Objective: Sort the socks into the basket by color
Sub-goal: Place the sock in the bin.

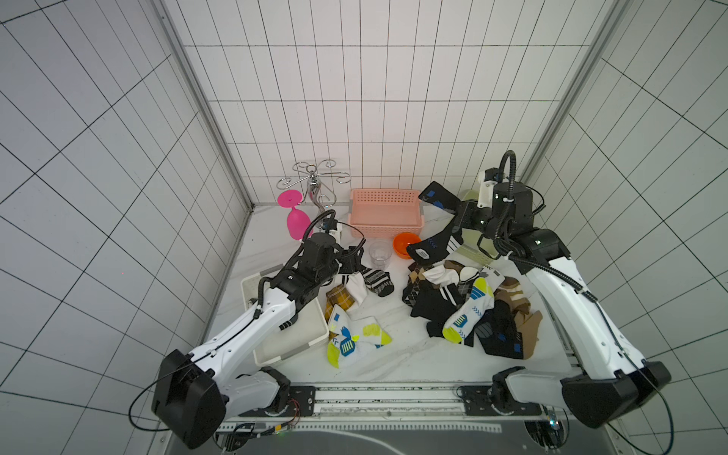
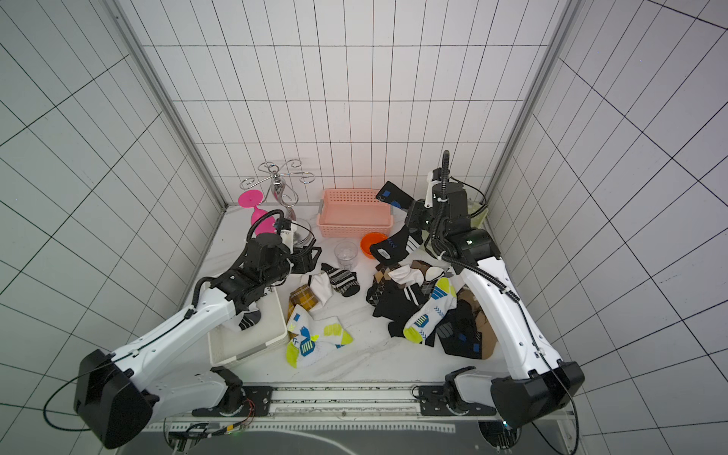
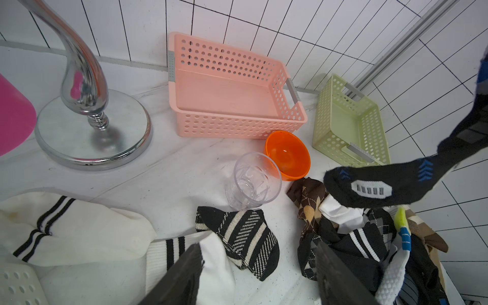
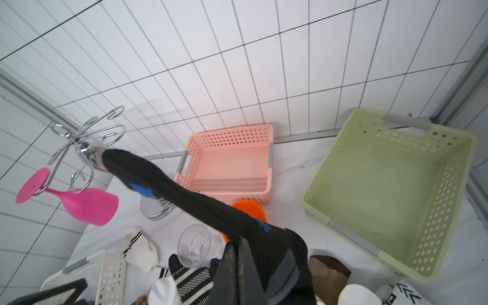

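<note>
Holding the right arm [image 1: 559, 299] high over the far side of the table [image 1: 413, 366], pinching the right gripper [image 4: 235, 244] tight on a black sock [image 4: 182, 198] with blue marks — dangling it beside the pink basket [image 1: 384, 212]. Stretching the left arm [image 1: 244, 331] low and forward, holding the left gripper [image 3: 258, 248] wide and empty near a striped sock [image 3: 245, 237] — leaving the other socks [image 1: 465, 303] heaped on the tabletop.

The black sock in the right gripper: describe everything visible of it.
Black knit sock with blue chevron marks and a white patch of grey bars near the toe. The right gripper is shut on its middle, holding it aloft. One end juts toward the pink basket; the toe end hangs by the orange bowl.
</note>
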`<state>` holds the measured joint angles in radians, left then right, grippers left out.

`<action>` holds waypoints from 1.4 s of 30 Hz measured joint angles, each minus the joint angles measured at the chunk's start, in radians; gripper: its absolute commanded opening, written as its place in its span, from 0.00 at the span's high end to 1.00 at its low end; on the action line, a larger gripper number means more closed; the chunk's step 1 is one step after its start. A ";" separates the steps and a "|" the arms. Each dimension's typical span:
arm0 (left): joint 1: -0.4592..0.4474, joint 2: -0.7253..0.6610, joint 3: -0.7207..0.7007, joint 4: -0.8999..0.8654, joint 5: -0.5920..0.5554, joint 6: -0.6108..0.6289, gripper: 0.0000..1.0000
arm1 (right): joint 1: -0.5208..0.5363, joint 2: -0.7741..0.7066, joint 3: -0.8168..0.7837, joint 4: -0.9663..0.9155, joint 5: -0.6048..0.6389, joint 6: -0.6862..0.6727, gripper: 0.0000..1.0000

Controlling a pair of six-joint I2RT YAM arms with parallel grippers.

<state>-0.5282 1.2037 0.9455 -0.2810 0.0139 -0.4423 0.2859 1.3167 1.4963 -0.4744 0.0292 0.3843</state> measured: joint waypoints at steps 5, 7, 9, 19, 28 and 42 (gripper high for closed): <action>0.000 -0.004 0.000 -0.008 0.005 0.011 0.31 | -0.113 0.107 0.021 0.118 0.030 -0.019 1.00; 0.000 -0.008 0.000 -0.013 0.005 0.016 0.31 | -0.152 0.159 0.042 0.155 0.043 -0.027 1.00; 0.000 -0.012 0.000 -0.018 0.005 0.018 0.31 | -0.183 0.209 0.072 0.187 0.056 -0.033 1.00; 0.005 -0.012 0.019 -0.030 0.006 0.042 0.31 | -0.229 0.360 0.213 0.314 0.117 -0.055 1.00; 0.016 0.040 0.050 -0.029 0.025 0.044 0.31 | -0.229 0.429 0.213 0.484 0.232 -0.089 1.00; 0.039 0.074 0.050 -0.021 0.048 0.042 0.31 | -0.229 0.486 0.032 0.593 0.228 -0.130 1.00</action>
<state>-0.4896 1.2778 0.9951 -0.3019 0.0620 -0.4007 0.0566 1.8027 1.5288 0.1188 0.2569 0.2543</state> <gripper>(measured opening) 0.691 0.049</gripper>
